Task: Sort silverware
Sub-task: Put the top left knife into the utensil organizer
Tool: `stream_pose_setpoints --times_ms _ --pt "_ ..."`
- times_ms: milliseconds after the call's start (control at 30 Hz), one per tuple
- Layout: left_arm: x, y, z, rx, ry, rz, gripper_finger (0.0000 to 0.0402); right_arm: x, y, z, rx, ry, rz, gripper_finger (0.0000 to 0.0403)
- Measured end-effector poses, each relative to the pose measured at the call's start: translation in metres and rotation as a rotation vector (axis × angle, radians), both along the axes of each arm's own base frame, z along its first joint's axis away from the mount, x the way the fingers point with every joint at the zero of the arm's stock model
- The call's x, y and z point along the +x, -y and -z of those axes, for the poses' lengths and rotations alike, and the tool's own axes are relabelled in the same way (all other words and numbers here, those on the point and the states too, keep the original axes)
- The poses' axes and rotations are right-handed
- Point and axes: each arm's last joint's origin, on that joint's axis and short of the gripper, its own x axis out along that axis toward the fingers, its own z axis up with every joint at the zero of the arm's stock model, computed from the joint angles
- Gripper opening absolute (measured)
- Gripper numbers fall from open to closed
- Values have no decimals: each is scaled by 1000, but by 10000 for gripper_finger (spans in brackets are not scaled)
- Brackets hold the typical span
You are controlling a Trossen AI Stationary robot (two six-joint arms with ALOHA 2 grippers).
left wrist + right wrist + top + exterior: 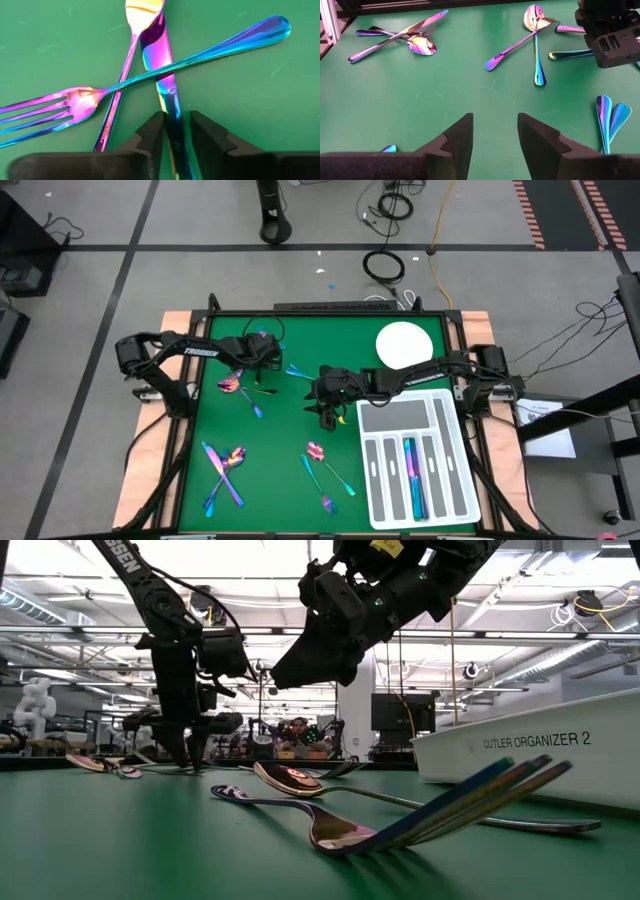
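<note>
The left gripper [175, 132] is down on the green mat [260, 95] with its jaws narrowed around a knife [167, 90], one finger on each side of the handle; whether they are already pinching it I cannot tell. The likely trouble: a fork [150, 75] lies across that knife just ahead of the fingertips, and a spoon [125, 65] lies touching alongside, so lifting may drag or flip both. The right gripper [495, 135] hangs half-open and empty above bare mat, between the left gripper and the white tray [420, 465]. More silverware [225, 465] lies scattered nearer the table's front edge.
</note>
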Motion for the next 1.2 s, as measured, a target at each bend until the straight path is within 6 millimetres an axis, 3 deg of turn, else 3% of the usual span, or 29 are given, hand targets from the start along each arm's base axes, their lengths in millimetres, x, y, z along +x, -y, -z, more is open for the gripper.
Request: stream_pose_setpoints --times_ms 267,833,1200 --pt "-1 0 0 -3 -13 16 28 0 0 0 0 0 0 144" --pt "-8 -4 -37 -71 33 86 31 0 0 0 -2 2 -2 144" --pt "-13 4 -36 -182 -32 137 25 0 0 1 -9 -6 -5 144"
